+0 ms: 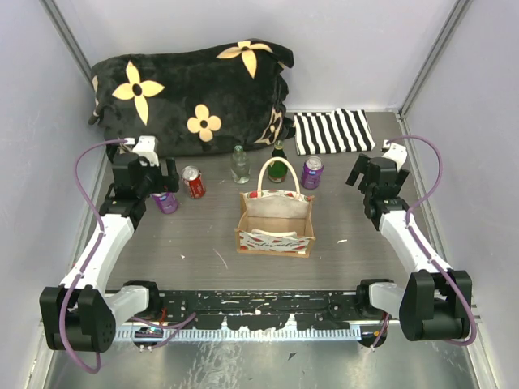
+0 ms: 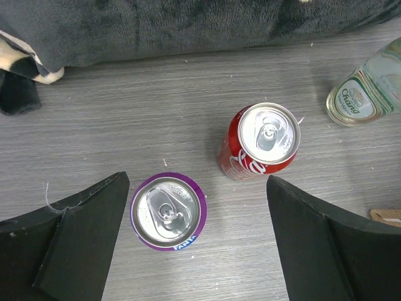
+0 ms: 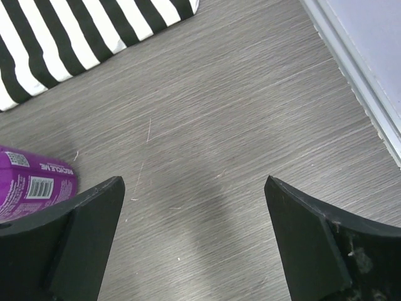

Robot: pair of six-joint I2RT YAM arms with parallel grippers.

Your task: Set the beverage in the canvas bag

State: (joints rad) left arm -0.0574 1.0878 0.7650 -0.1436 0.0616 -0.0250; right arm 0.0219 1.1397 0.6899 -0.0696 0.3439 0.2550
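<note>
The tan canvas bag [image 1: 274, 241] stands open-topped at the table's middle, back handle up, front handle down. Behind it are a clear glass bottle [image 1: 240, 164], a green bottle [image 1: 278, 168] and a purple can [image 1: 312, 173]. To the left stand a red cola can [image 1: 193, 181] and a purple Fanta can [image 1: 166, 202]. My left gripper [image 1: 160, 185] hovers open above the Fanta can [image 2: 168, 211], which sits by its left finger, with the red can [image 2: 260, 141] just beyond. My right gripper [image 3: 194, 182] is open over bare table, the purple can [image 3: 34, 188] to its left.
A black cushion with cream flowers [image 1: 190, 93] fills the back left. A black-and-white striped cloth [image 1: 332, 131] lies at the back right. Pale walls close in both sides, and a metal rail [image 3: 351, 69] runs near the right gripper.
</note>
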